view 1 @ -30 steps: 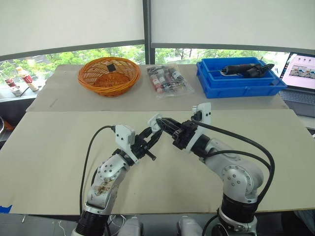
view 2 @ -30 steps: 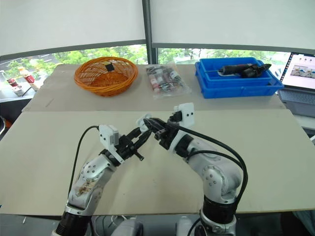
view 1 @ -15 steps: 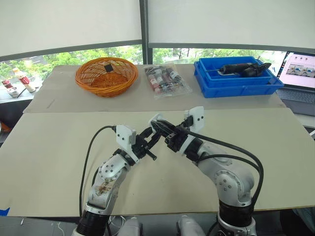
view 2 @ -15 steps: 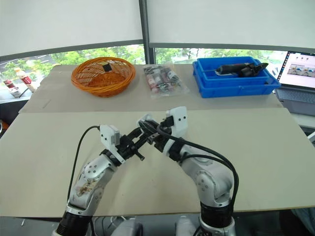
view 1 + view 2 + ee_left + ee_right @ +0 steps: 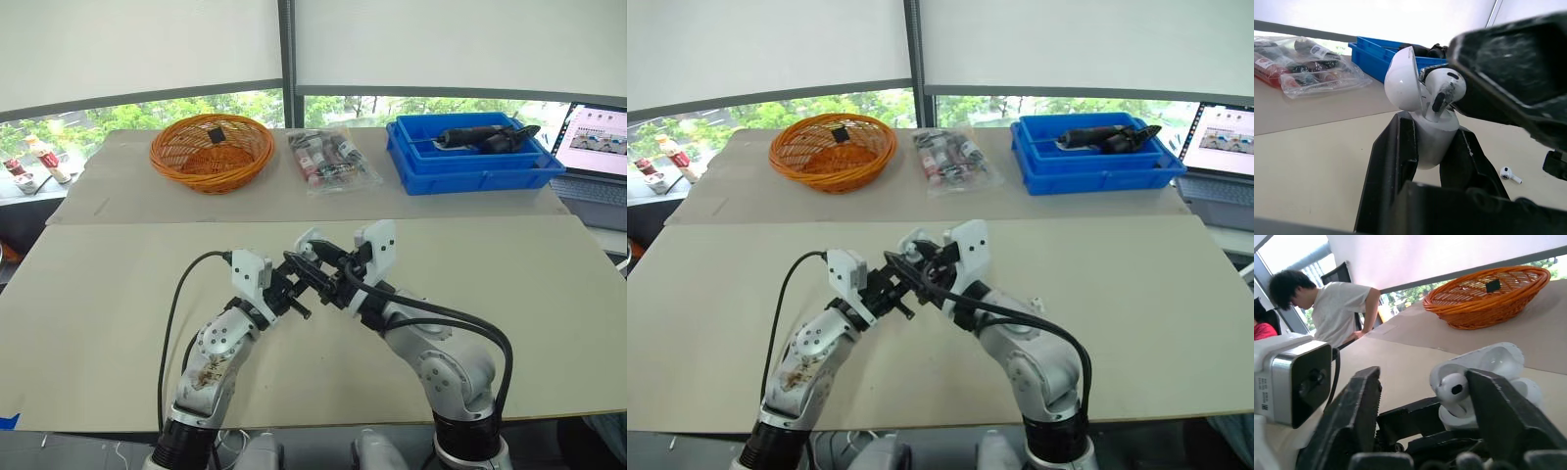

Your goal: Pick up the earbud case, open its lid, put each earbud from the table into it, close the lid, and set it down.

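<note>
**Earbud case held open in the left gripper, one earbud at its well**

The earbud case (image 5: 1433,143) is off the table (image 5: 118,284), raised above its middle in front of the robot. The left gripper (image 5: 1431,128) has both black fingers pressed against the case's lower body, one on each side. The case stands roughly upright. Its lid (image 5: 1402,81) is swung open and tilted back.

One earbud (image 5: 1444,87) sits stem-down in the mouth of the case, with its head above the rim. How deep the stem goes is hidden by the case wall.

The right gripper (image 5: 1426,378) meets the case from the opposite side. Its fingers are spread, with the case and earbud in the gap between them. In the left wrist view one right finger appears to rest on the earbud's head, but contact cannot be confirmed.

A second earbud (image 5: 1510,175) lies on the table beyond the case, apart from both grippers.

At the far edge of the table stand an orange basket (image 5: 212,152), a clear bag of small packets (image 5: 331,160) and a blue bin (image 5: 477,157).
</note>
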Controlling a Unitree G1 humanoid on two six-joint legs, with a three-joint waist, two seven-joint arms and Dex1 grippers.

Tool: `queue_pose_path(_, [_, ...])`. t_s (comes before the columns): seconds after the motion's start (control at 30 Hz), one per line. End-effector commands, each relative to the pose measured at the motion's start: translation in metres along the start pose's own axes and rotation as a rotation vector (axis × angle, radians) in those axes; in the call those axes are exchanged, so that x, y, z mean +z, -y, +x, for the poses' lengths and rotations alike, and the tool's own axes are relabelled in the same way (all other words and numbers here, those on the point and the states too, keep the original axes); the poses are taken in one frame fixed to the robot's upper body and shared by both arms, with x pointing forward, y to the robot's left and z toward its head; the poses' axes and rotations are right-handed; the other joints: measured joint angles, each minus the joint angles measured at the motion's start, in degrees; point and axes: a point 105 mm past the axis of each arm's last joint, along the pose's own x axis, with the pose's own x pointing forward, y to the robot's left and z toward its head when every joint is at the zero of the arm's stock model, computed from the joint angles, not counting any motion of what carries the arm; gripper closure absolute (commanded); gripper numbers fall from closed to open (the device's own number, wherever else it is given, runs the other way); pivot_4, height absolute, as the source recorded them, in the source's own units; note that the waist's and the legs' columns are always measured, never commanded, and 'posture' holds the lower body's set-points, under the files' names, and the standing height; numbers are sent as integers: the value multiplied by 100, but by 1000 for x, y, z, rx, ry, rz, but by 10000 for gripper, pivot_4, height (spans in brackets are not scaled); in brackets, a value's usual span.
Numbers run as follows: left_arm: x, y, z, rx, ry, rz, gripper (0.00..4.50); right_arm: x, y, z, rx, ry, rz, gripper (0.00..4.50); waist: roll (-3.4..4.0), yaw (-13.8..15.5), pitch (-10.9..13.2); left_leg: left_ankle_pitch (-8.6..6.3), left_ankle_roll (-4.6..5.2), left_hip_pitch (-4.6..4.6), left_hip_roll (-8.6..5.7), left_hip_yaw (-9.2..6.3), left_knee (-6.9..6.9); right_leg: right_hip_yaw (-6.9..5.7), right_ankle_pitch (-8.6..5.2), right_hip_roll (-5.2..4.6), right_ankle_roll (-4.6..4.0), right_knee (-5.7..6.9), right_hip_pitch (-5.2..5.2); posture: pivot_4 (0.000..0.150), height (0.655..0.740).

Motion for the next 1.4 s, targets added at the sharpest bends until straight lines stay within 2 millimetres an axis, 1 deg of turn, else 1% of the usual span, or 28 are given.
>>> queue_pose_path(0.03, [19, 3, 1, -11, 77, 23, 38905, 17, 5, -11, -17, 43, -47, 13189, 0, 5, 0, 0, 0, 0, 0, 0, 1, 0, 0, -1, 0, -3, 2, 1500, 7400])
queue_pose_path(0.23, [15, -1, -1, 5, 64, 12, 38905, 36, 13, -41, 19, 26, -99, 13189, 0, -3, 0, 0, 1, -1, 1, 1, -1, 0, 0, 1, 0, -6, 3, 1500, 7400])
queue_pose_path(0.3, [14, -2, -2, 2, 58, 14, 38905, 42, 19, -54, 29, -6, -166, 13189, -1, 2, 0, -1, 1, -1, 1, 1, -1, 0, 0, 1, 0, -10, 6, 1500, 7400])
queue_pose_path(0.37, [12, -4, -3, -3, 50, 19, 38905, 42, 27, -71, 31, -65, -271, 13189, 0, 35, 1, -1, 1, -1, 0, 3, -1, -1, 0, 1, 0, -18, 11, 1500, 7400])
queue_pose_path(0.47, [9, -8, -9, -26, 29, 44, 38905, 34, 51, -105, -34, -188, -356, 13189, -1, 105, 1, -2, 4, 0, 0, 15, -1, -11, 0, 2, 0, -46, 28, 1500, 7400])
queue_pose_path(0.57, [6, -12, -15, -41, 7, 59, 38904, 19, 67, -141, -79, -337, -451, 13189, -1, 135, 2, -3, 5, -2, 0, 32, 1, -9, 0, 1, 0, -47, 29, 1500, 7400])
queue_pose_path(0.6, [5, -13, -16, -40, 2, 60, 38905, 14, 70, -152, -96, -376, -458, 13189, -2, 151, 2, -3, 5, 0, 1, 35, 1, -8, 0, 1, 0, -47, 31, 1500, 7400])
queue_pose_path(0.7, [3, -15, -20, -41, -9, 62, 38905, -2, 86, -190, -198, -458, -418, 13189, -4, 158, 3, -3, 5, 2, 2, 35, 3, -9, 0, 2, 0, -47, 38, 1500, 7400])
queue_pose_path(0.83, [2, -16, -22, -41, -16, 62, 38904, -23, 101, -235, -305, -548, -390, 13189, -4, 164, 3, -3, 5, 5, 0, 38, 3, -6, 0, 0, 1, -47, 42, 1500, 7400])
queue_pose_path(0.93, [1, -15, -23, -44, -19, 59, 38905, -35, 111, -260, -388, -565, -351, 13189, -4, 158, 3, -3, 5, 8, 2, 38, 2, -5, 0, 2, 1, -47, 44, 1500, 7400])
queue_pose_path(1.03, [0, -14, -23, -48, -20, 57, 38905, -39, 119, -272, -439, -561, -363, 13189, -3, 130, 3, -3, 5, 13, 4, 38, 0, 2, 0, 2, 1, -46, 46, 1500, 7400])
queue_pose_path(1.07, [0, -13, -22, -49, -20, 56, 38905, -39, 122, -274, -455, -554, -368, 7885, -3, 130, 3, -3, 5, 14, 4, 38, -2, 2, 0, 2, 1, -47, 46, 1500, 7400])
queue_pose_path(1.13, [0, -13, -22, -50, -20, 55, 38904, -38, 126, -276, -480, -536, -371, 1626, -3, 134, 2, -3, 5, 15, 4, 39, -3, 2, -1, 4, 1, -47, 46, 1500, 7400])
queue_pose_path(1.17, [0, -13, -22, -50, -20, 55, 38905, -38, 127, -276, -480, -535, -372, 0, -2, 136, 2, -3, 5, 14, 4, 39, -3, 2, -1, 3, 1, -47, 46, 1500, 7400])
queue_pose_path(1.27, [-1, -13, -22, -49, -21, 55, 38905, -38, 128, -270, -465, -531, -379, 0, -2, 139, 2, -3, 5, 13, 3, 39, -2, 2, -1, 2, 1, -47, 46, 1500, 7400])
queue_pose_path(1.4, [-1, -13, -23, -49, -24, 55, 38905, -35, 127, -253, -437, -510, -417, 0, -2, 142, 2, -3, 5, 13, 3, 38, -1, 2, 0, 1, 1, -47, 47, 1500, 7400])
